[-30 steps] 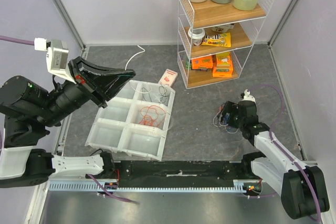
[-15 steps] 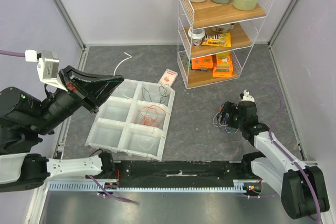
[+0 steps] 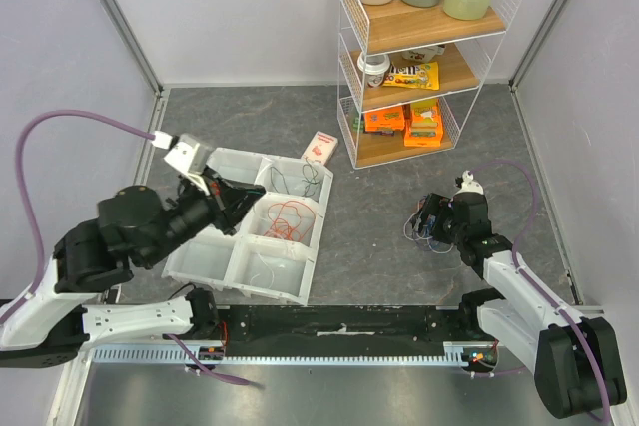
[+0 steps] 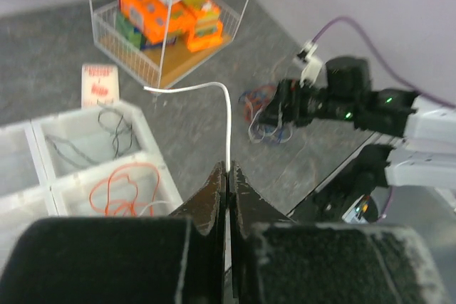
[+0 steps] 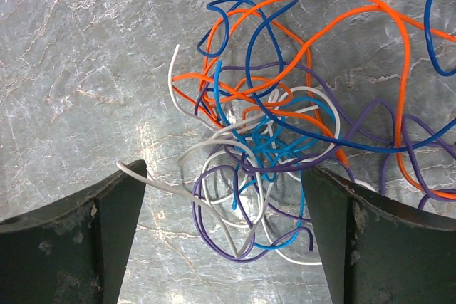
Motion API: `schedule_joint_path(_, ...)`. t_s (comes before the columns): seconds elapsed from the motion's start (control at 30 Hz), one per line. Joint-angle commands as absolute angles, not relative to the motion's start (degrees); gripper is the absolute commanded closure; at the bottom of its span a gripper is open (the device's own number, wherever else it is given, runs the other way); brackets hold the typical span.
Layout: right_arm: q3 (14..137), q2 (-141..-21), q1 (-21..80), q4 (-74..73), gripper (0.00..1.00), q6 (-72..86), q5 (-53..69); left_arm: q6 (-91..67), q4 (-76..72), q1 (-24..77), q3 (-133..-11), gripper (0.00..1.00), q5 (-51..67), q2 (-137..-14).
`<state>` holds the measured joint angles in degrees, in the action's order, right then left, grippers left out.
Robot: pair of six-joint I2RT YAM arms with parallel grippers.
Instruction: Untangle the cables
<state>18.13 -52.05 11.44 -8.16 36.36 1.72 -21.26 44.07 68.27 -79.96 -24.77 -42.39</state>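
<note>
My left gripper (image 3: 240,207) hangs over the white tray (image 3: 205,258), shut on a thin white cable (image 4: 228,115) that sticks out past its fingertips (image 4: 228,170) and bends left. An orange cable (image 3: 286,218) lies in a middle compartment, dark cables (image 3: 306,179) in a back one, a pale one (image 3: 262,268) in a front one. My right gripper (image 3: 433,218) is open and low over the tangle (image 5: 285,126) of orange, blue, white and purple cables on the floor. Its fingers (image 5: 107,211) straddle the tangle's near part, and a white strand touches the left finger.
A wire rack (image 3: 424,57) with bottles, snacks and orange boxes stands at the back right. A small red and white box (image 3: 320,147) lies behind the tray. Purple hoses run to both arms. In the left wrist view the right arm (image 4: 356,101) sits beside the tangle (image 4: 263,115).
My left arm has come down but is still high over the tray, carrying the white cable along. The right arm has stayed put.
</note>
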Motion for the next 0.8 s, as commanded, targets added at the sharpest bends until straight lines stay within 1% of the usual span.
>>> schedule_joint_path(0.0, 17.75, -51.24, 11.34, -6.06, 0.03, 35.42, 2.28, -29.69, 47.89, 68.47, -75.52, 0.98, -28.12, -42.37)
schedule_joint_path(0.17, 17.49, -50.71, 11.42, -5.89, 0.03, 35.42, 2.46, -35.94, 50.88, 68.47, -66.9, 0.98, -29.35, -37.01)
schedule_joint_path(0.3, 17.31, -50.71, 11.34, -5.54, 0.03, 35.16, 3.07, -39.8, 57.72, 68.38, -68.29, 0.98, -29.8, -32.18)
schedule_joint_path(0.43, 17.32, -50.97, 11.34, -5.27, 0.03, 35.07, 3.43, -44.99, 64.24, 68.47, -67.07, 0.98, -26.03, -30.85)
schedule_joint_path(0.6, 17.23, -51.15, 11.34, -5.18, 0.03, 34.98, 3.78, -50.18, 58.73, 68.47, -54.35, 0.98, -17.5, -36.19)
schedule_joint_path(0.77, 17.23, -51.06, 11.42, -5.1, 0.03, 34.98, 4.04, -52.99, 50.03, 68.47, -44.22, 0.98, -20.56, -43.4)
